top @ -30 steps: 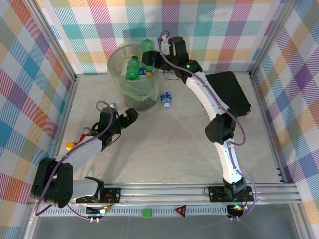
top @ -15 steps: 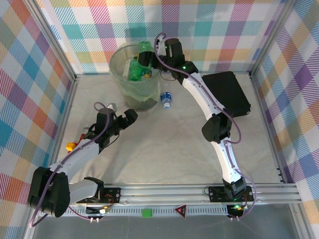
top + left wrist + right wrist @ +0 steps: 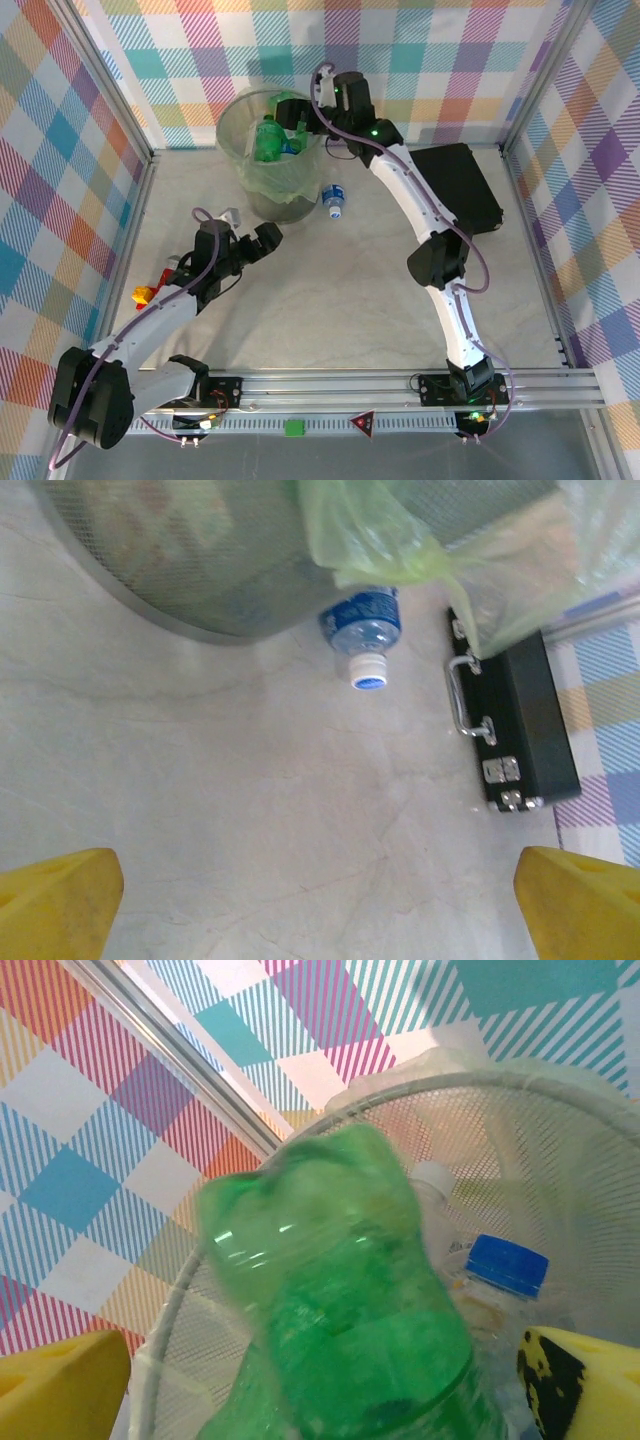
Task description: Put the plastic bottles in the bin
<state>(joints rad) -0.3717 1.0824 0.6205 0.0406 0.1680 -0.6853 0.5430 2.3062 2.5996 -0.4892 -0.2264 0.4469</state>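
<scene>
My right gripper (image 3: 305, 118) hangs over the right rim of the bin (image 3: 245, 120), a grey wire-mesh basket with a pale green bag. Its jaws are open. A green plastic bottle (image 3: 340, 1310) sits blurred between the yellow fingers (image 3: 60, 1385), a gap on each side, above the bin's mouth (image 3: 520, 1090). More bottles lie inside: a green one (image 3: 265, 140) and a blue-capped clear one (image 3: 505, 1265). A clear bottle with a blue label (image 3: 333, 200) (image 3: 365, 640) lies on the table beside the bin's base. My left gripper (image 3: 248, 226) (image 3: 320, 910) is open and empty, short of that bottle.
A black rectangular case (image 3: 460, 185) (image 3: 515, 730) lies right of the bin, near the loose bottle. The bin's mesh wall (image 3: 180, 560) and the hanging bag (image 3: 380, 540) stand just beyond the left gripper. Small yellow and red items (image 3: 142, 292) lie by the left wall. Checkered walls enclose the table.
The right gripper has opened from a grip on the green bottle, which now sits loose over the bin. The left arm has risen slightly.
</scene>
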